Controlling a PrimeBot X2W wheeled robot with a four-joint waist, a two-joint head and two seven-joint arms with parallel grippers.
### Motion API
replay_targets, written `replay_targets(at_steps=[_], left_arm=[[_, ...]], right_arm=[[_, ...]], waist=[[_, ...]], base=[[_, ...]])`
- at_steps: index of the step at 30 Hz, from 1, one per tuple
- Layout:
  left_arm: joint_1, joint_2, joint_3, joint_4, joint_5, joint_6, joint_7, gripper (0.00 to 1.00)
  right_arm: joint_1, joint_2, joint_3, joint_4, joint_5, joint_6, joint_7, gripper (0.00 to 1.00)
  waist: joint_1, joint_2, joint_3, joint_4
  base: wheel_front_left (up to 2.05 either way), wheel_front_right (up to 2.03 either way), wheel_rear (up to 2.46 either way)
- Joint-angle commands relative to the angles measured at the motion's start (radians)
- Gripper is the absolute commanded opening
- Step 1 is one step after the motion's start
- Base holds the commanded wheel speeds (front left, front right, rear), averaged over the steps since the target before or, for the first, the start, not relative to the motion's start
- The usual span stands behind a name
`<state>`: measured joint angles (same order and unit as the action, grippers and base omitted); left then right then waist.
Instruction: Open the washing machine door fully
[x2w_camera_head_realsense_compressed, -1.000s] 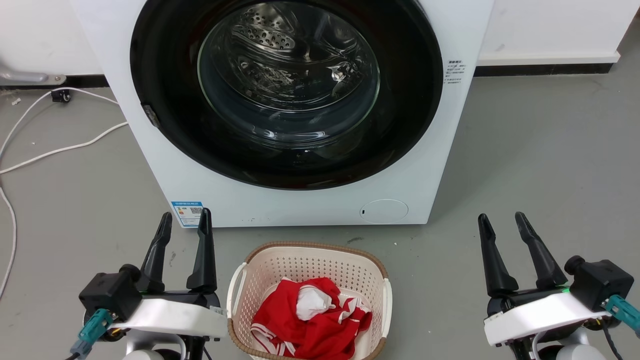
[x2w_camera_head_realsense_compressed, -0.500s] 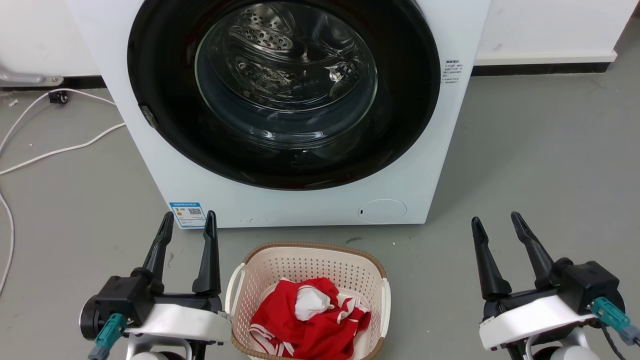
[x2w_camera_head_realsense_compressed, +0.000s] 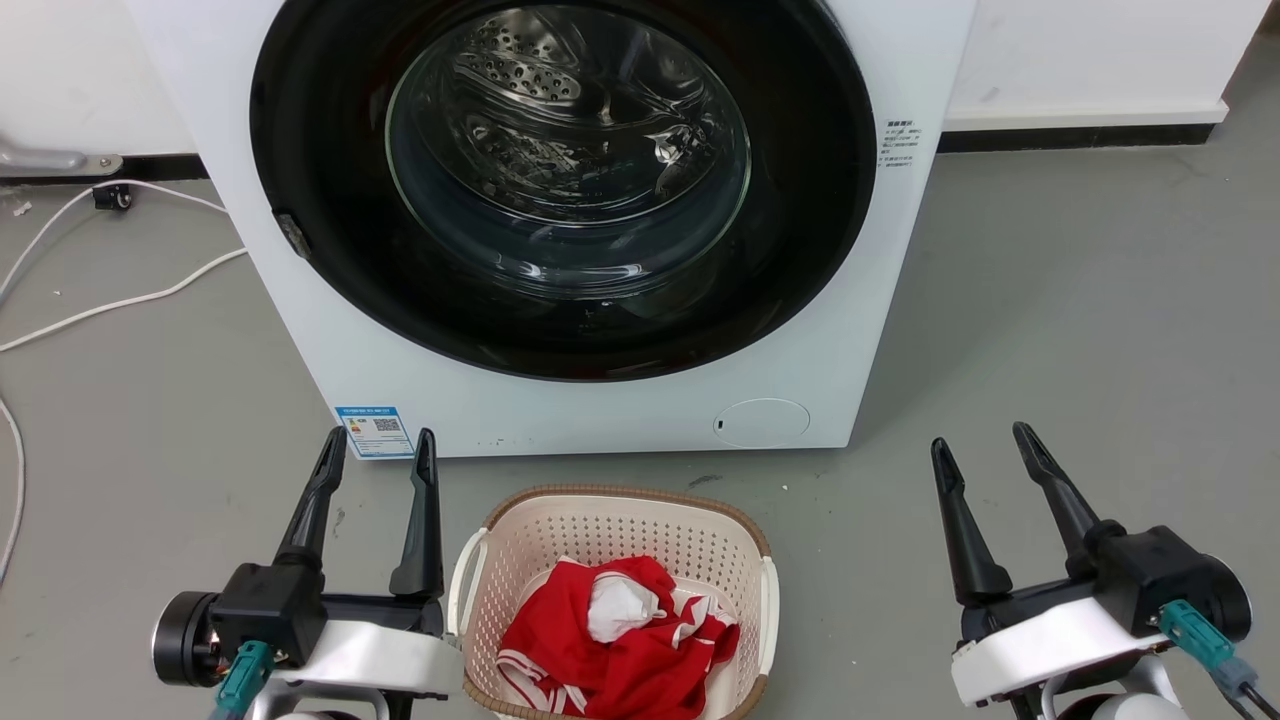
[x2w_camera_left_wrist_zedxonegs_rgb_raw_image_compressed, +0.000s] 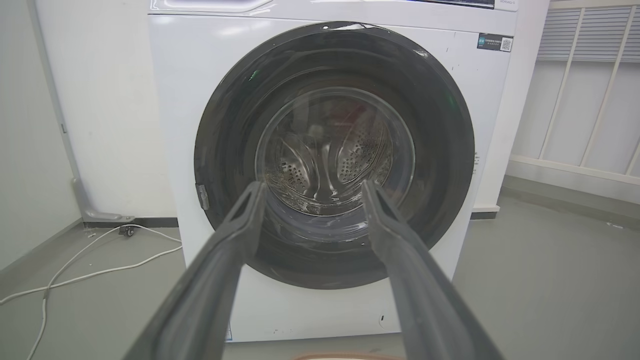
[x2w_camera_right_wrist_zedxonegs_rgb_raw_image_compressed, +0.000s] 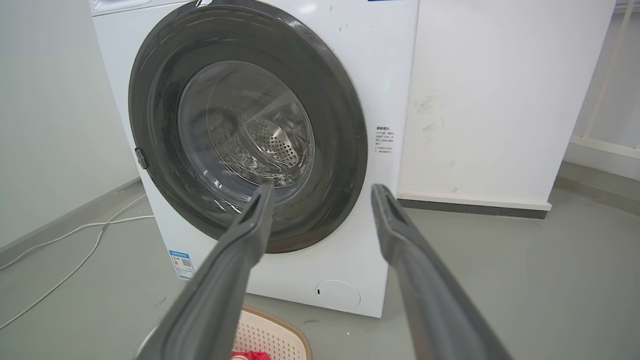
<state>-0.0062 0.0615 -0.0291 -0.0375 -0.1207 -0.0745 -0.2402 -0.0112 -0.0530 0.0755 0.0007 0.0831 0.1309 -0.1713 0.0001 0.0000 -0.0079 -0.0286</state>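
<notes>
Grey floor (x2w_camera_head_realsense_compressed: 1080, 300) runs up to a white wall (x2w_camera_head_realsense_compressed: 1100, 50), and the white washing machine (x2w_camera_head_realsense_compressed: 600, 415) stands on it ahead of both your grippers. You see the washing machine door (x2w_camera_head_realsense_compressed: 810, 200) shut, flush with the machine's front, its glass centre showing the steel drum (x2w_camera_head_realsense_compressed: 530, 70) behind. Your left gripper (x2w_camera_head_realsense_compressed: 381, 434) hovers low, fingers spread and holding nothing; the door is ahead of and above its tips, well apart. Your right gripper (x2w_camera_head_realsense_compressed: 980, 435) is likewise spread and empty, with the door ahead and to its left. Between the two grippers sits a pale basket (x2w_camera_head_realsense_compressed: 610, 497) holding a red garment (x2w_camera_head_realsense_compressed: 610, 650). A white cable (x2w_camera_head_realsense_compressed: 130, 295) trails on the floor, off to the left gripper's left.
</notes>
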Motion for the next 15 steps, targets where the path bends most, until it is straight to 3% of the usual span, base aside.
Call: replay_targets(at_steps=[1, 15], left_arm=[[0.008, 0.003, -0.002, -0.006, 0.023, 0.006, -0.008, 1.0], [0.018, -0.005, 0.003, -0.005, 0.065, 0.003, -0.025, 1.0]], right_arm=[[0.011, 0.004, 0.003, -0.008, -0.022, 0.0, -0.006, 1.0], [0.02, 0.005, 0.011, -0.006, -0.079, 0.0, -0.008, 1.0]], waist=[[-0.0001, 0.0, 0.0, 0.0], [-0.0001, 0.0, 0.0, -0.001]], base=[[0.0, 0.0, 0.0], [0.0, 0.0, 0.0]])
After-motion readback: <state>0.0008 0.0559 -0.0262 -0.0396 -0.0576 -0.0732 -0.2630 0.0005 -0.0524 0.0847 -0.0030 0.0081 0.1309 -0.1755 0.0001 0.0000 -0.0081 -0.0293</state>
